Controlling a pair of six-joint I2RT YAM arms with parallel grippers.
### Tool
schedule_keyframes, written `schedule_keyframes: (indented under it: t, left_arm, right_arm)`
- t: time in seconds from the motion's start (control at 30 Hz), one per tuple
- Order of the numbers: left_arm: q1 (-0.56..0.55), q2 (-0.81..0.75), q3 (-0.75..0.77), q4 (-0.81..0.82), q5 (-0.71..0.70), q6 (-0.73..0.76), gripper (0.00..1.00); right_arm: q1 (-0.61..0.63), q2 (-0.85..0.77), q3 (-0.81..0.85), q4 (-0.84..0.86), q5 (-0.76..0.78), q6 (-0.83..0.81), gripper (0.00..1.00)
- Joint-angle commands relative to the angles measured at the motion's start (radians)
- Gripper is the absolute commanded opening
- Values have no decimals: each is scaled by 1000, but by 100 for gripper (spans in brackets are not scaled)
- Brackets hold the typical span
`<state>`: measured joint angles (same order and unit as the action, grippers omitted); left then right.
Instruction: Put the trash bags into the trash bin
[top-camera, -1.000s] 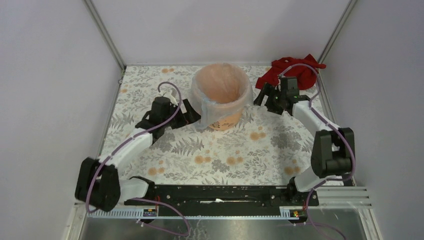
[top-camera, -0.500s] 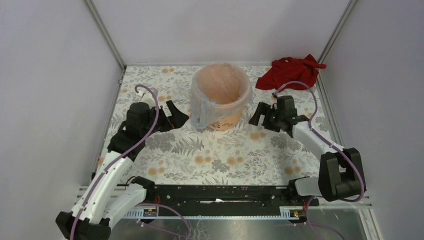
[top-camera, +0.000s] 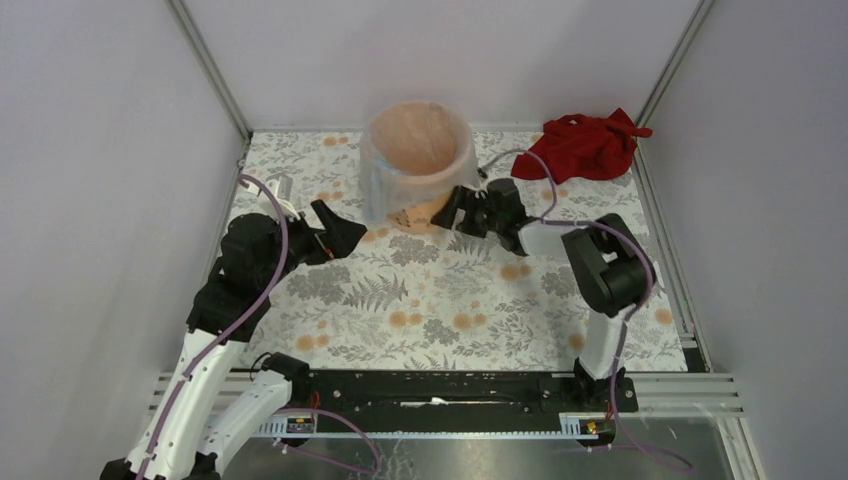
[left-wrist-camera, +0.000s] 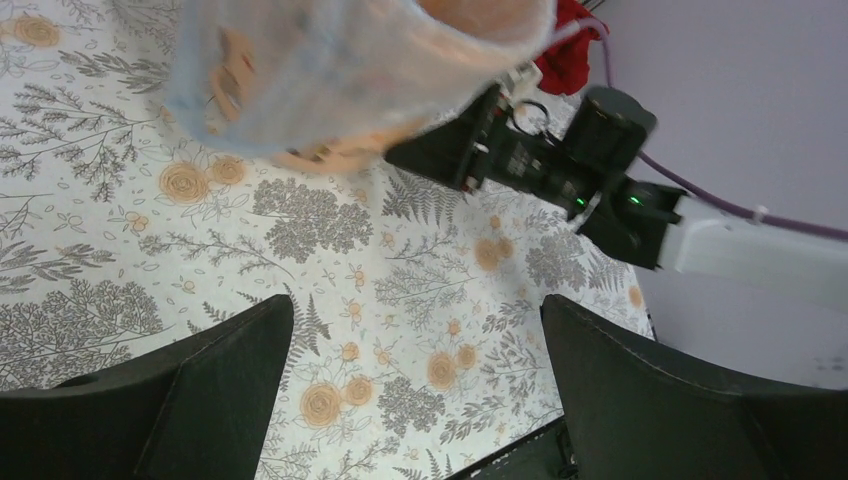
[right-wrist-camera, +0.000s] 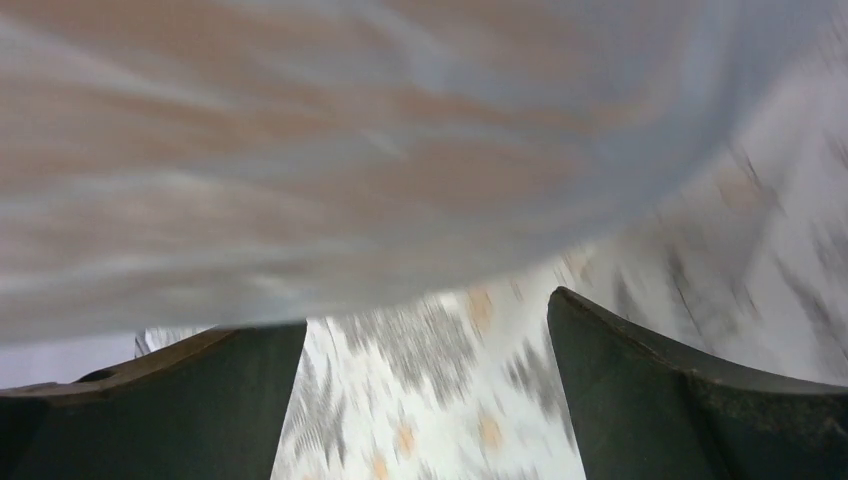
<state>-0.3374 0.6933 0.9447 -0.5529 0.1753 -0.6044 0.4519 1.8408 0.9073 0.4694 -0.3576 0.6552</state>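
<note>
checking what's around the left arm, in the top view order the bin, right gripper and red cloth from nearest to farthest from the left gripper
From the left gripper:
1. bin, just to its right and a little farther back
2. right gripper, at the bin's right side, near its base
3. red cloth, in the far right corner of the table

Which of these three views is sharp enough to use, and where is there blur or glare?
Top external: sharp, evenly lit, soft shadows, no glare on the trash bag or orange bucket. Left wrist: floral tablecloth crisp, bucket at the top edge slightly smeared. Right wrist: heavily blurred; the bagged bucket and tablecloth are streaks, only the right gripper's fingers look sharp.
</note>
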Motion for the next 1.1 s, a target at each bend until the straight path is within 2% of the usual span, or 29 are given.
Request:
schedule_keyframes:
  t: [0.0, 0.17, 0.27, 0.43, 0.53, 0.67, 0.77, 0.87, 1.07]
  left_arm:
    - [5, -27, 57, 8, -23, -26, 99]
    - [5, -27, 99, -3, -25, -13, 99]
    - [5, -36, 136, -36, -46, 6, 99]
    - [5, -60, 172, -65, -102, 50, 99]
    - [6, -51, 213, -72, -124, 78, 99]
    - [5, -36, 288, -76, -145, 120, 99]
    - [5, -23, 350, -79, -172, 140, 99]
    - [5, -7, 403, -82, -172, 142, 99]
    - [5, 19, 451, -83, -172, 134, 99]
  right_arm:
    - [50, 168, 250, 149, 10, -18, 97]
    - [87, 320, 455, 46, 21, 45, 96]
    - [90, 250, 405, -7, 75, 57, 96]
    - [91, -13, 244, -308, 206, -60, 97]
    - [91, -236, 112, -505, 286, -156, 100]
    - [91, -547, 45, -776, 395, -250, 100]
    - [92, -765, 86, -959, 469, -291, 100]
    - [91, -906, 194, -1142, 527, -327, 100]
    - [92, -1026, 396, -1293, 561, -367, 100]
